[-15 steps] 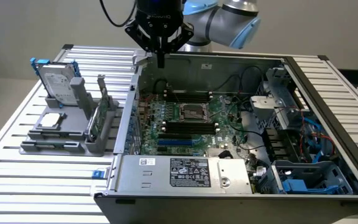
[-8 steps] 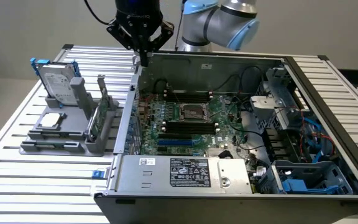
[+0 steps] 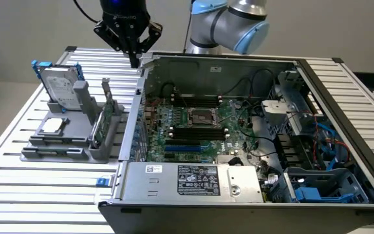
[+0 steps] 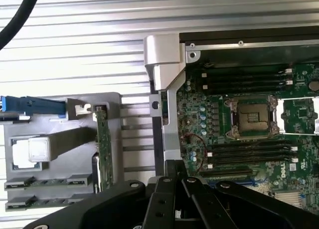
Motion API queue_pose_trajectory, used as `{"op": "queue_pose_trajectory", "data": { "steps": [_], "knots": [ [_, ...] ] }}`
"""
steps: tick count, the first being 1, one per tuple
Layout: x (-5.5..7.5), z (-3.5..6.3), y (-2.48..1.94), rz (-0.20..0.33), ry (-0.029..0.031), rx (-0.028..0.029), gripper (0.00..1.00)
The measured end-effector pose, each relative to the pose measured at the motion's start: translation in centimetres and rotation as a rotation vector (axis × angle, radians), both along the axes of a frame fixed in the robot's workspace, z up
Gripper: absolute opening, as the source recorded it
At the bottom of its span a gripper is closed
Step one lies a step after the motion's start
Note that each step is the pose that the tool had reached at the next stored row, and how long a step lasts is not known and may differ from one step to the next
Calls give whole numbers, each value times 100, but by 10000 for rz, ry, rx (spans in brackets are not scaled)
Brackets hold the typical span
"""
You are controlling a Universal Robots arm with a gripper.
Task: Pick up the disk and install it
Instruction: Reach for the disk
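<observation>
Slatted table [image 3: 25, 195], exterior view, left to right.

- Far left: grey holder [image 3: 76, 146]. The disk [image 3: 62, 87] stands on edge in its rear slot, label facing the camera, blue rail along the top. Nothing touches it.
- In front of the disk: a small square chip [image 3: 54, 125] lies flat on the holder.
- Holder's right side: a green card [image 3: 106, 114] stands on edge.
- Just right of the holder, higher up: the black gripper [image 3: 134, 62] points down over the case's [image 3: 343, 97] rear left corner. Fingers are pressed together and hold nothing; it is clear of the disk.
- Centre: the case is open, with a motherboard [image 3: 174, 119] and an empty socket [image 3: 203, 117].
- Front: power supply [image 3: 194, 181].
- Front right: blue bay [image 3: 320, 192].
</observation>
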State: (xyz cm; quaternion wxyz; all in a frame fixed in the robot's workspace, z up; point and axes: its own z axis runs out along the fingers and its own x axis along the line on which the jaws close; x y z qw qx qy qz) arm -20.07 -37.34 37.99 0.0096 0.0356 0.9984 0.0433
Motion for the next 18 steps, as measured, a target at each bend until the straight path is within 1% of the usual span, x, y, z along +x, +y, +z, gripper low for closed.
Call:
{"op": "queue_pose_trajectory", "data": {
  "steps": [5, 18],
  "knots": [
    [-228, -24, 89, 1, -3, -36, 11],
    [-817, -73, 331, 0, -1, -300, 11]
  ]
}}
